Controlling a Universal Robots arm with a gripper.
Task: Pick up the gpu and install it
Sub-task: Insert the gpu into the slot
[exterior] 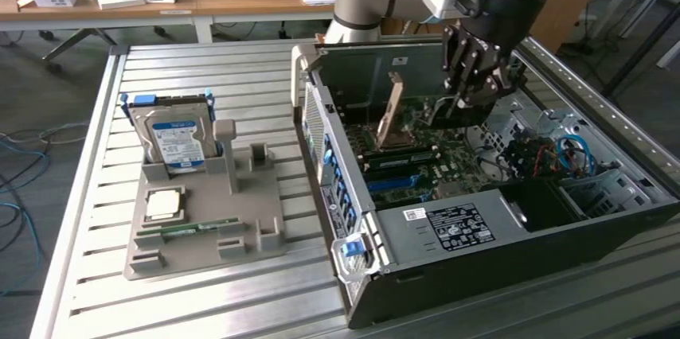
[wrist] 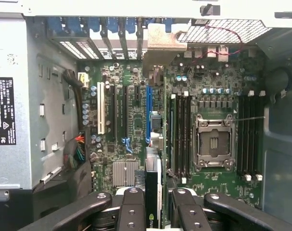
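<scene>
My gripper (exterior: pixel 464 107) hangs inside the open computer case (exterior: pixel 351 220), over the motherboard. It is shut on the gpu (exterior: pixel 394 108), a thin dark card standing on edge, whose metal end bracket faces the case's rear wall. In the wrist view the gripper (wrist: pixel 156 204) has a black finger (wrist: pixel 131 209) on each side of the gpu (wrist: pixel 154 185), which I see edge-on. The card runs from the fingers to its bracket (wrist: pixel 162 41) at the slot openings. It lies in line with the blue expansion slot (wrist: pixel 148 115); I cannot tell whether it touches the slot.
A grey holder (exterior: pixel 255 235) on the slatted table at the exterior view's left carries a hard drive (exterior: pixel 175 136), a processor chip (exterior: pixel 165 204) and a memory stick (exterior: pixel 191 227). Inside the case are the processor socket (wrist: pixel 213 142), memory slots (wrist: pixel 182 134) and blue cables (exterior: pixel 568 152).
</scene>
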